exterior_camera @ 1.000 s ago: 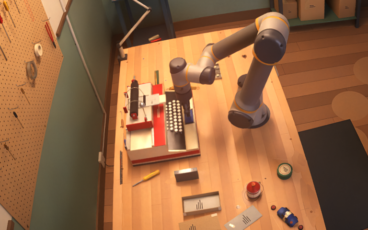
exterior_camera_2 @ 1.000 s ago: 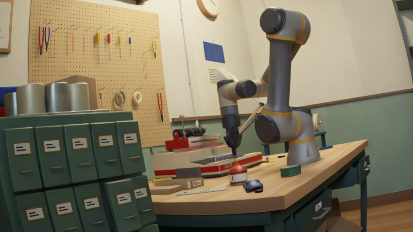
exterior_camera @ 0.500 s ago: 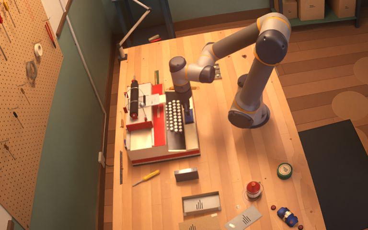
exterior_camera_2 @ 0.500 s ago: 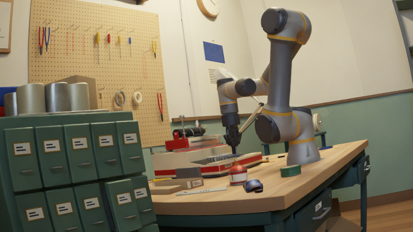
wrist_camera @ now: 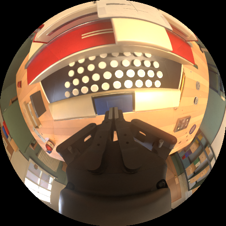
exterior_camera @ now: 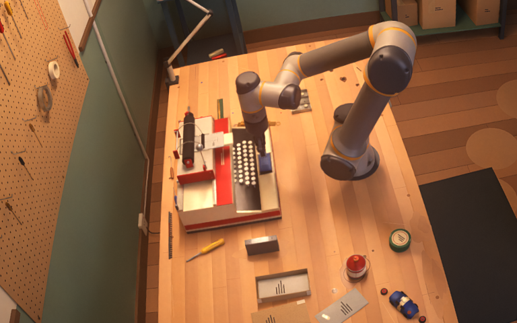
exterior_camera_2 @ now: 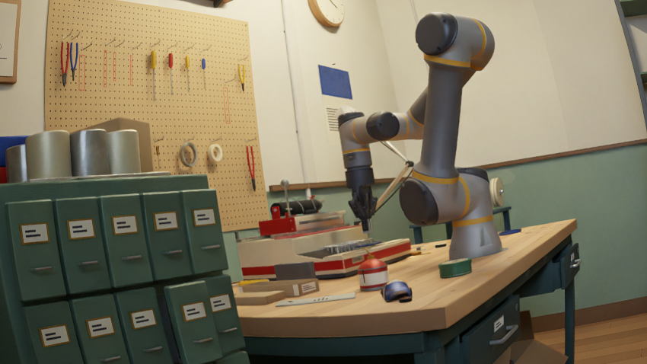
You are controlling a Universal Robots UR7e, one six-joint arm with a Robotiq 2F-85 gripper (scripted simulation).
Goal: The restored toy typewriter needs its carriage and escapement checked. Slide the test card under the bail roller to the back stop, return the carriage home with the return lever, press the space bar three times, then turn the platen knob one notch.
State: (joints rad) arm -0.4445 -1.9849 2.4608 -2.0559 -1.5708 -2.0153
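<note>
The toy typewriter [exterior_camera: 228, 175] sits at the wall side of the bench, red and cream, with rows of white round keys [exterior_camera: 244, 163] and a blue space bar [exterior_camera: 265, 163] on its near edge. My gripper [wrist_camera: 114, 111] stands upright over the blue space bar [wrist_camera: 113, 103], its fingers closed together and holding nothing. The carriage with its black platen [exterior_camera: 188, 139] sits toward the far end of the machine. A white test card [exterior_camera: 215, 140] lies on the carriage next to the platen. The return lever's ball [exterior_camera_2: 284, 183] stands above the carriage.
Behind the typewriter are the green wall and a pegboard of tools [exterior_camera_2: 154, 104]. On the bench lie a yellow screwdriver [exterior_camera: 206, 249], a grey block [exterior_camera: 261, 245], a shallow tray [exterior_camera: 282, 285], a red-and-white can [exterior_camera: 356, 265], a green tape roll [exterior_camera: 399, 240] and a blue toy car [exterior_camera: 403, 304].
</note>
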